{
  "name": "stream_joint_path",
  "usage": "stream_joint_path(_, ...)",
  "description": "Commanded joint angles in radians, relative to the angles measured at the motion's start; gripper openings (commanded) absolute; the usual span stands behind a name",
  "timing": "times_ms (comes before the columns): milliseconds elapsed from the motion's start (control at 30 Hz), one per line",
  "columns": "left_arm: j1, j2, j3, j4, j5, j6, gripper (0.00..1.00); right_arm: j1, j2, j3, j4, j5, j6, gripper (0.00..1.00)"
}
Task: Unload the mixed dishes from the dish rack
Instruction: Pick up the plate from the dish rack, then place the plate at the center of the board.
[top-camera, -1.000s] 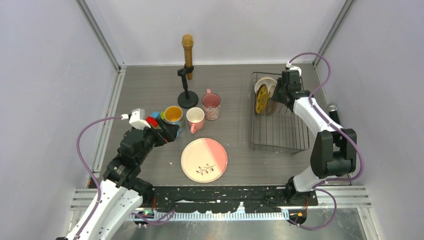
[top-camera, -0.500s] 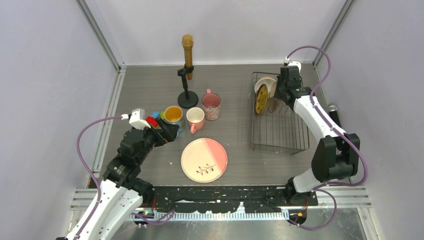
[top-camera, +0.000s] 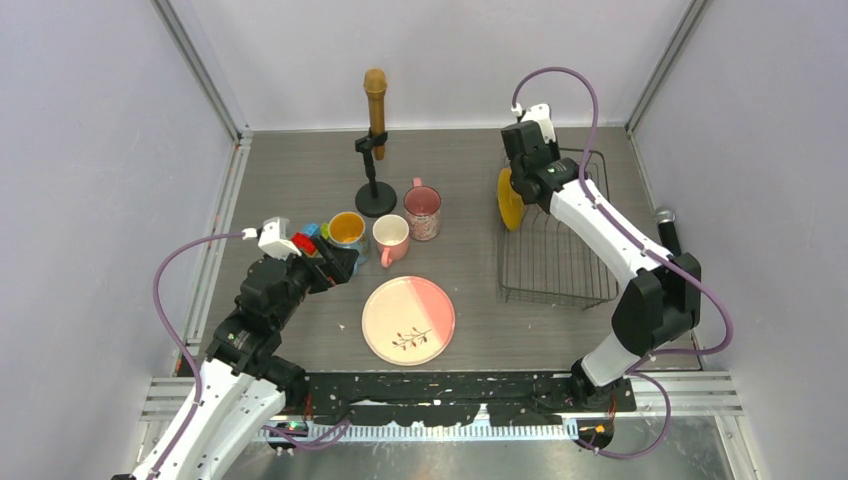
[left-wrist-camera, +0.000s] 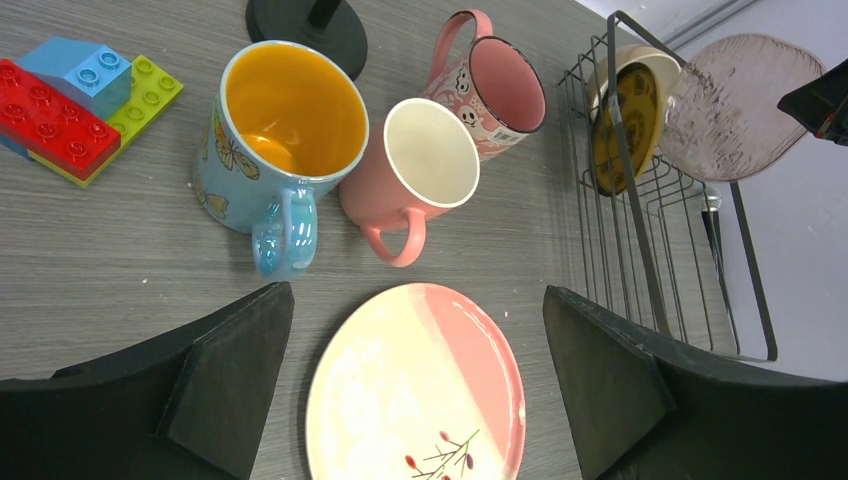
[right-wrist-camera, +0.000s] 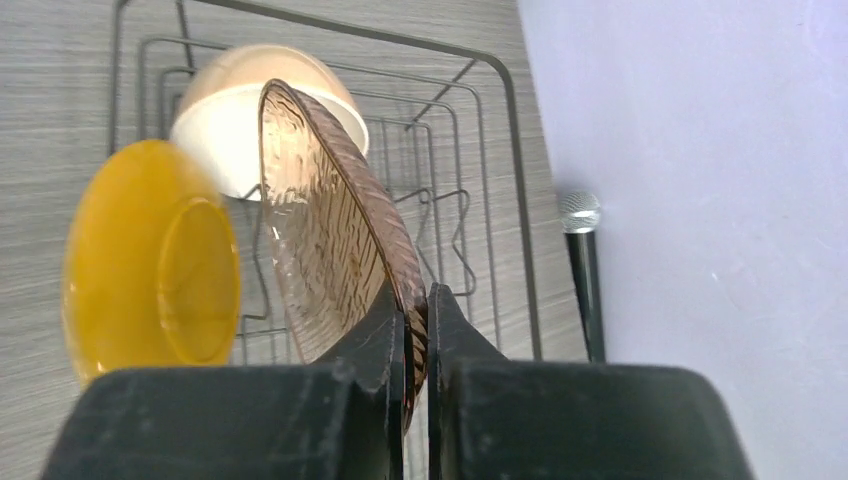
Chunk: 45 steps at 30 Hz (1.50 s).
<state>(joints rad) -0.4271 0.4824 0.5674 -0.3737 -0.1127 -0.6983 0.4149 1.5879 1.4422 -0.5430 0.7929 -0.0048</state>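
Note:
My right gripper is shut on the rim of a clear brown ribbed glass plate and holds it on edge above the far left of the black dish rack. The small yellow plate stands on edge in the rack beside it, with the white bowl behind. In the top view the gripper hangs over the yellow plate. My left gripper is open and empty to the left of the leaf-motif plate. The orange mug, pink mug and patterned mug stand on the table.
A microphone stand with a brown microphone stands behind the mugs. Coloured toy blocks lie left of the orange mug. A second microphone lies against the right wall beside the rack.
My right arm has lifted the glass plate up out of the rack, over the rack's far-left corner. The left arm has not moved.

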Motion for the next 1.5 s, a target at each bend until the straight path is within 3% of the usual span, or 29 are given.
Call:
stream_joint_path(0, -0.001, -0.002, 0.004, 0.030, -0.014, 0.006, 1.00, 0.017, -0.010, 0.036, -0.006, 0.184, -0.066, 0.00)
stream_joint_path(300, -0.001, 0.010, 0.005, 0.038, -0.006, 0.003, 1.00, 0.022, -0.121, -0.025, 0.068, 0.213, -0.069, 0.00)
stream_joint_path(433, -0.001, 0.019, 0.005, 0.046, 0.009, -0.002, 1.00, 0.022, -0.188, -0.068, 0.106, 0.146, -0.024, 0.00)
stream_joint_path(733, -0.001, 0.048, 0.017, 0.059, 0.059, -0.019, 1.00, 0.022, -0.376, -0.181, 0.138, -0.278, 0.139, 0.00)
stream_joint_path(933, -0.001, 0.062, 0.014, 0.121, 0.152, -0.053, 1.00, 0.022, -0.451, -0.274, 0.193, -0.693, 0.269, 0.00)
stream_joint_path(1167, -0.001, 0.136, -0.005, 0.249, 0.286, -0.125, 1.00, 0.023, -0.452, -0.418, 0.414, -1.163, 0.456, 0.00)
stream_joint_path(1267, -0.001, 0.199, -0.012, 0.321, 0.375, -0.154, 0.98, 0.036, -0.424, -0.449, 0.489, -1.287, 0.528, 0.00)
stream_joint_path(1467, -0.001, 0.339, -0.002, 0.407, 0.480, -0.198, 0.90, 0.072, -0.379, -0.494, 0.539, -1.291, 0.558, 0.00)
